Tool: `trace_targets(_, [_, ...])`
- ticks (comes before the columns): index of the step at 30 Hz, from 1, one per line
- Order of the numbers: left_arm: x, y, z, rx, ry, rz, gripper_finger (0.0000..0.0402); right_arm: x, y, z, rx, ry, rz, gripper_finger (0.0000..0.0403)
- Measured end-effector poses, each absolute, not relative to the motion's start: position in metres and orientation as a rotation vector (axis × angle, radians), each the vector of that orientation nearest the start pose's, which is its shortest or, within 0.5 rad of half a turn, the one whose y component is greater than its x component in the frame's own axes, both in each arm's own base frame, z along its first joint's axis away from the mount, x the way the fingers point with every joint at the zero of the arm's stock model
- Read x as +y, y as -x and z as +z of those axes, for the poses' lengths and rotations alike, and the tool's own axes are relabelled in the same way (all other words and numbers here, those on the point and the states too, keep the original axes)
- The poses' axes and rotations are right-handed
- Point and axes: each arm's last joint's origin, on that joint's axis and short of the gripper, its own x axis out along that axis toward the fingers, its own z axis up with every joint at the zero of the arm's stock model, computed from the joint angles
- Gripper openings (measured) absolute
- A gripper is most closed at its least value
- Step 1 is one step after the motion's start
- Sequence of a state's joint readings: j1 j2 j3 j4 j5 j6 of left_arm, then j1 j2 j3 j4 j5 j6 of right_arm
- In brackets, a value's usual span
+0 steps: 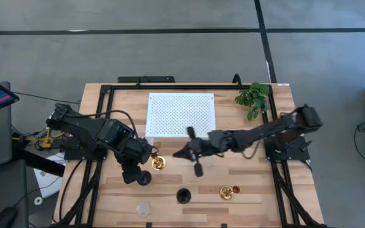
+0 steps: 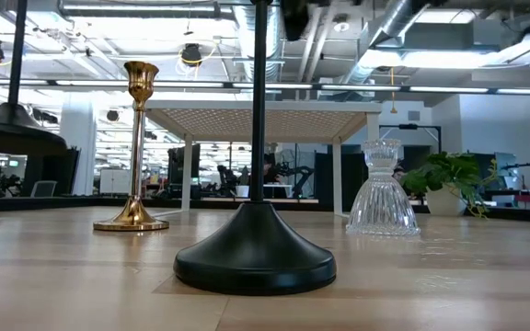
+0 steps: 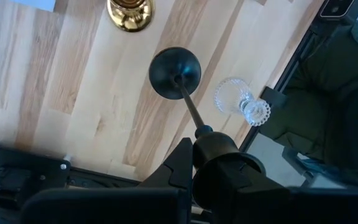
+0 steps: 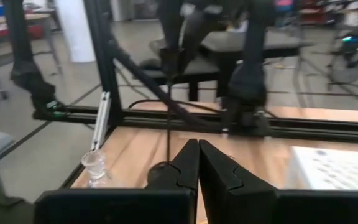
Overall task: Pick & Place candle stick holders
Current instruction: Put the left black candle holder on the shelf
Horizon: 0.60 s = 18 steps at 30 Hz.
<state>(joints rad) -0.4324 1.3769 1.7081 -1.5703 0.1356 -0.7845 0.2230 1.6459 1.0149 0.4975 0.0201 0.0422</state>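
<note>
Black, with a round base and thin stem, a candle stick holder [image 1: 143, 178] is held above the light wooden table [image 1: 246, 209] at lower left of centre in the high view; the left gripper [image 3: 194, 152] pinches its stem top with narrow fingers. The right gripper [image 1: 181, 152], fingers pressed together and empty, hangs mid-frame below the white perforated platform [image 1: 181, 114]. Another black holder [image 1: 183, 196] sits at bottom centre, a clear glass one [image 1: 144, 208] at lower left, gold holders at centre [image 1: 160, 163] and lower right [image 1: 226, 192]. A green plant sprig [image 1: 253, 99] lies upper right.
</note>
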Motion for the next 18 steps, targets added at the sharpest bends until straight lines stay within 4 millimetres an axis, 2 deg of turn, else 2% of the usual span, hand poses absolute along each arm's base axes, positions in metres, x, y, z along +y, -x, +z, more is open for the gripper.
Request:
trace_targets(6, [-0.093, -0.192, 0.408, 1.344, 0.477, 0.016, 0.0022, 0.08, -0.401, 0.242, 0.17, -0.04, 0.338, 0.0])
trace_targets(9, [-0.092, -0.194, 0.408, 1.302, 0.456, 0.044, 0.0022, 0.079, -0.415, 0.235, 0.18, -0.043, 0.354, 0.0])
trace_targets(13, [-0.093, -0.199, 0.41, 1.223, 0.428, 0.049, 0.0022, 0.071, -0.418, 0.237, 0.2, -0.047, 0.333, 0.0])
trace_targets(18, [-0.095, -0.203, 0.422, 1.131, 0.467, 0.002, 0.0022, 0.067, -0.408, 0.252, 0.246, -0.048, 0.327, 0.0])
